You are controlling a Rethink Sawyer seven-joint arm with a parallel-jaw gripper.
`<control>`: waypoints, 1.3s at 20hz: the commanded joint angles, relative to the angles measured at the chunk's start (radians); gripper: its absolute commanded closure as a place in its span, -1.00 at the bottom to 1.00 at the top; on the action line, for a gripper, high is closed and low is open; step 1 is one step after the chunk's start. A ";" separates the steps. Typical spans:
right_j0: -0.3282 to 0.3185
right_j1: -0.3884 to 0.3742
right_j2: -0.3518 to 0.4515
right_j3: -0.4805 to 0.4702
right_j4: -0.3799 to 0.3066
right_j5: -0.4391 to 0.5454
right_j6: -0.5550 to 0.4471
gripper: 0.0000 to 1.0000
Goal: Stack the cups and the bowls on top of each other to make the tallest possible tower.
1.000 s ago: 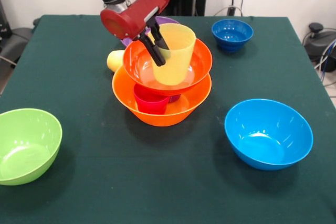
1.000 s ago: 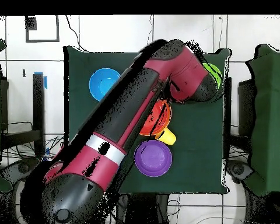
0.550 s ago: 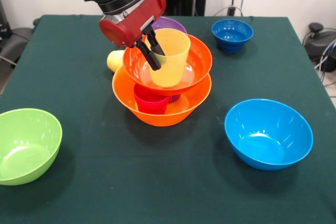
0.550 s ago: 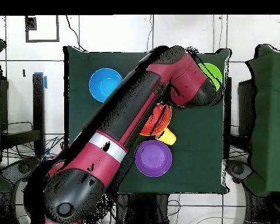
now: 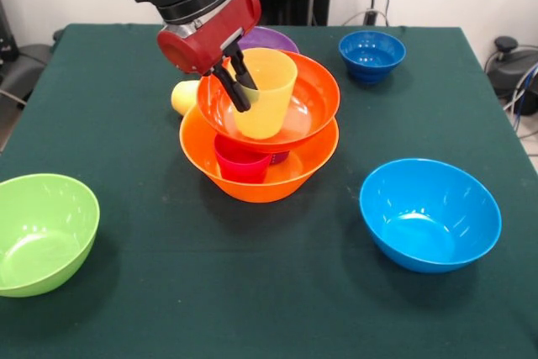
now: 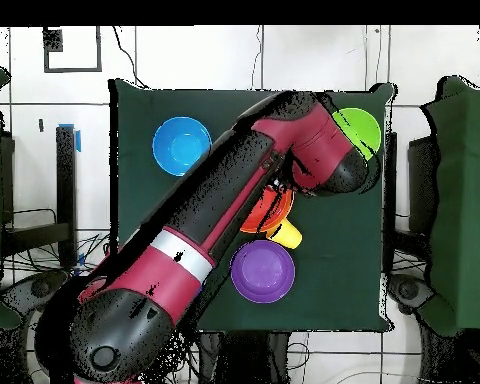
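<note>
My gripper (image 5: 246,96) is shut on the wall of the orange-yellow cup (image 5: 267,94), one finger inside and one outside. The cup stands slightly tilted inside the red-orange bowl (image 5: 311,107). That bowl rests on a red-pink cup (image 5: 241,166) and a purple cup (image 5: 280,157), both inside the large orange-yellow bowl (image 5: 286,178), the tower's base. A pale yellow cup (image 5: 184,97) lies on the cloth behind the tower on the left. In the overhead view the arm hides most of the tower; the red-orange bowl (image 6: 267,212) and pale yellow cup (image 6: 286,235) peek out.
Loose on the green cloth are a lime green bowl (image 5: 42,233) at the near left, a light blue bowl (image 5: 429,213) at the near right, a small dark blue bowl (image 5: 371,55) at the far right and a purple bowl (image 5: 271,39) behind the tower.
My gripper has shifted a little to the left and down with the orange-yellow cup, bringing it lower into the red-orange bowl. The other bowls and cups have not moved.
</note>
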 commanded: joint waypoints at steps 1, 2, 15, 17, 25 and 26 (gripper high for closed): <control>0.026 -0.003 0.182 0.065 0.079 0.129 -0.261 1.00; 0.028 -0.003 0.181 0.067 0.080 0.131 -0.260 1.00; 0.029 -0.007 0.188 0.078 0.085 0.150 -0.268 1.00; 0.030 -0.008 0.190 0.079 0.085 0.153 -0.268 1.00; 0.030 -0.012 0.200 0.081 0.078 0.159 -0.271 1.00; 0.030 -0.012 0.203 0.084 0.078 0.159 -0.271 1.00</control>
